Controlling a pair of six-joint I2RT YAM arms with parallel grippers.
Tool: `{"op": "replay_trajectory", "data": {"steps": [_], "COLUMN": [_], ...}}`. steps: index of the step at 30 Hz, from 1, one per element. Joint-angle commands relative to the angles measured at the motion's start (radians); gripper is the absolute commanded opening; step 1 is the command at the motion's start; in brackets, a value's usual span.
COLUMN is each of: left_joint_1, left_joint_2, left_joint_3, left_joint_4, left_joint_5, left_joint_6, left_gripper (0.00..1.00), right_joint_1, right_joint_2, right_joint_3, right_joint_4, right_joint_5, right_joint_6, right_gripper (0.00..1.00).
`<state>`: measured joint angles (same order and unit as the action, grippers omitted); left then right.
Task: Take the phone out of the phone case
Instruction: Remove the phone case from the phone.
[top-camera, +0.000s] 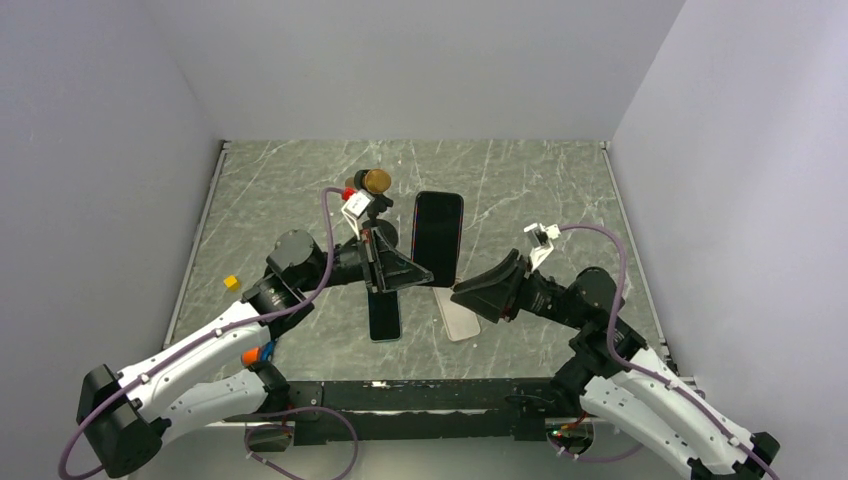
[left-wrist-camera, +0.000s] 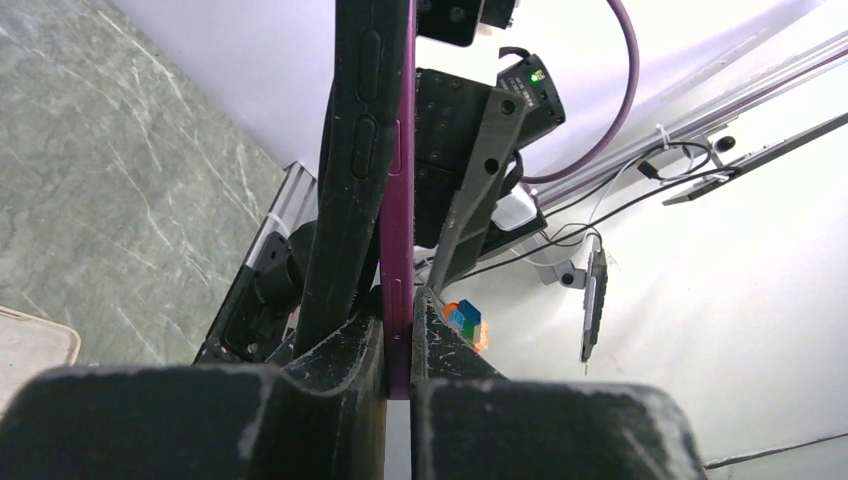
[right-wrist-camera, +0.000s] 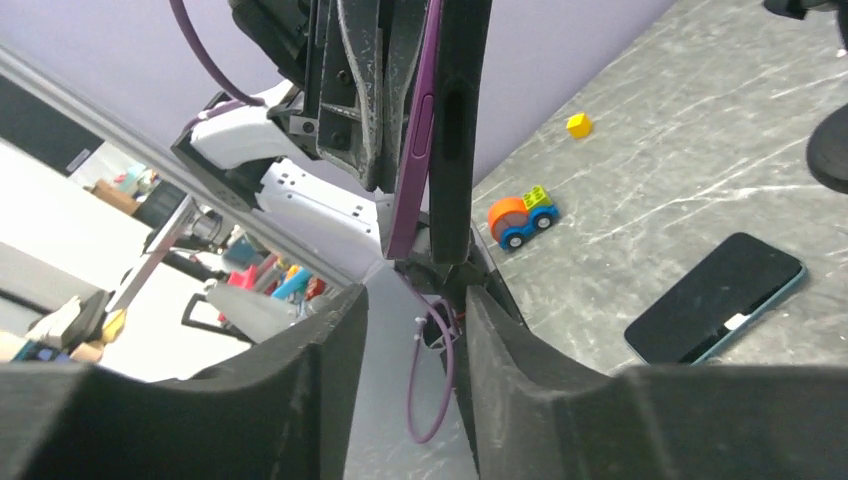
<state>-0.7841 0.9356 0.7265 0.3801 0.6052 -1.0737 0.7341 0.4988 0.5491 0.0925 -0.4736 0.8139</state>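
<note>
Above the middle of the marble-patterned table (top-camera: 540, 190), the left claw (left-wrist-camera: 398, 375) holds the phone (top-camera: 437, 238) off the surface, its dark screen facing the overhead camera. The claw's fingers are pinched tight on the phone's thin purple edge. Seen from the left wrist, the purple strip runs straight up out of the grip. The black phone case (left-wrist-camera: 345, 180) lies against one side of that strip, outside the pinch. It is close to the strip at the far end and stands a little away from it near the fingers.

The right claw (right-wrist-camera: 410, 330) sits just beside the phone's near end, its fingers apart with nothing between them. Phone and case hang just beyond the fingertips, not touching them.

On the table below lie a second dark phone (top-camera: 384, 318) and, just beside it, a pale flat slab (top-camera: 458, 318). Off to the left are a toy car (right-wrist-camera: 520, 215) and a small yellow cube (right-wrist-camera: 578, 125), and a brown-topped toy (top-camera: 373, 182) stands toward the back.
</note>
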Motion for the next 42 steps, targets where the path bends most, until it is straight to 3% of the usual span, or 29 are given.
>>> {"op": "replay_trajectory", "data": {"steps": [1,24,42], "left_joint_1": [0.003,0.002,0.002], "left_joint_2": [-0.033,-0.044,-0.03], "left_joint_3": [0.036,-0.005,-0.029], "left_joint_4": [0.151,0.229,0.244], "left_joint_5": [0.015,0.069,0.062], "left_joint_6": [-0.045,-0.114,-0.119], "left_gripper": [0.0,0.0,0.0], "right_joint_1": [-0.002,0.0,-0.002], "right_joint_2": [0.042,0.142,0.159], "right_joint_3": [-0.006,0.047,0.034], "right_joint_4": [0.196,0.279,0.389], "right_joint_5": [-0.098,-0.013,-0.073], "right_joint_6": [0.047,0.043,0.058], "right_gripper": [0.43,0.39,0.41]}}
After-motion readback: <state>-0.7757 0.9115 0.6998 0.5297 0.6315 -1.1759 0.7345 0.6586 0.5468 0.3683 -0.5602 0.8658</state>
